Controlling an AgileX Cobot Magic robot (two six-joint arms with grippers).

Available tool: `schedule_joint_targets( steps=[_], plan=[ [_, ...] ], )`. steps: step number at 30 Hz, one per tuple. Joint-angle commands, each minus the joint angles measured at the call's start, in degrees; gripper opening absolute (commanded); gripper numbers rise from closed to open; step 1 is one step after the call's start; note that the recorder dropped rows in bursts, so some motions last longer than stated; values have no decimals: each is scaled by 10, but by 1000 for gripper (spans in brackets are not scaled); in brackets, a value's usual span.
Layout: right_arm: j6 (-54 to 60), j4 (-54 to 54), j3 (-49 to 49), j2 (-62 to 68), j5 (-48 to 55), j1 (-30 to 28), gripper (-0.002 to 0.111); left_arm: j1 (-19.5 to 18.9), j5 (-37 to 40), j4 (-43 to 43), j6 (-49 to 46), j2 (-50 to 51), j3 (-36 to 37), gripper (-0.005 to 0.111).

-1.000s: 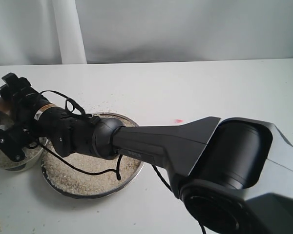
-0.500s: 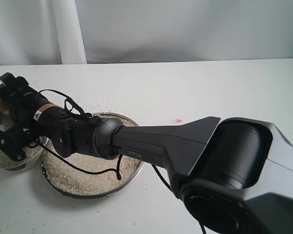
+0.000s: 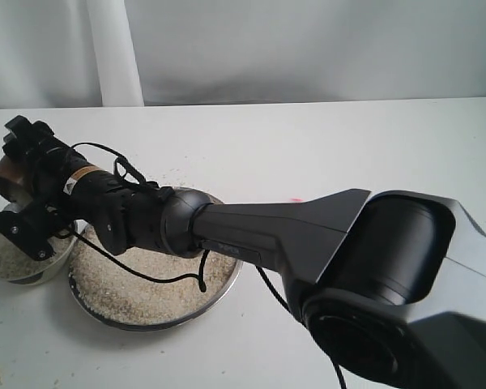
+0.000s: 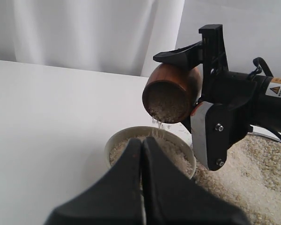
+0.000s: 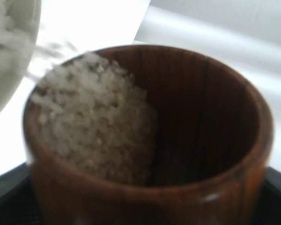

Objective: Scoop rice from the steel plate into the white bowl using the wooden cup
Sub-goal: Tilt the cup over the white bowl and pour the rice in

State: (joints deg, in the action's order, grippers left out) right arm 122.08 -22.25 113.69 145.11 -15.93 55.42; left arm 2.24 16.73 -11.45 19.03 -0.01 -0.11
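Note:
My right gripper [image 3: 23, 183] reaches across to the far left and is shut on the wooden cup [image 3: 3, 178], one finger on each side. The cup [image 4: 171, 92] is tipped onto its side over the white bowl [image 4: 113, 143], and a thin stream of rice [image 4: 158, 123] falls from its lip into the bowl. Rice [image 5: 91, 119] still lies against the cup's low side. The bowl [image 3: 18, 279] holds a heap of grains. The steel plate [image 3: 219, 296] beside it is covered with rice [image 3: 134, 288]. My left gripper [image 4: 141, 143] is shut and empty, just short of the bowl.
Loose grains [image 3: 164, 174] are scattered on the white table behind the plate. The right arm's black body [image 3: 275, 235] spans the plate and much of the table's right half. A white curtain hangs behind the table.
The right wrist has rolled, tipping the cup further over the bowl, and the gripper has risen slightly. More of the bowl's rice shows now.

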Motion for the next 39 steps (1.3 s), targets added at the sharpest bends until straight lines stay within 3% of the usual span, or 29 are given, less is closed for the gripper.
schedule_joint_targets(
  steps=[1, 39],
  plan=[
    [7, 7, 7, -7, -16, -6, 0, 1, -4, 0, 2, 0, 1, 0],
    [7, 128, 7, -7, -55, 1, 0, 1, -4, 0, 2, 0, 1, 0]
  ],
)
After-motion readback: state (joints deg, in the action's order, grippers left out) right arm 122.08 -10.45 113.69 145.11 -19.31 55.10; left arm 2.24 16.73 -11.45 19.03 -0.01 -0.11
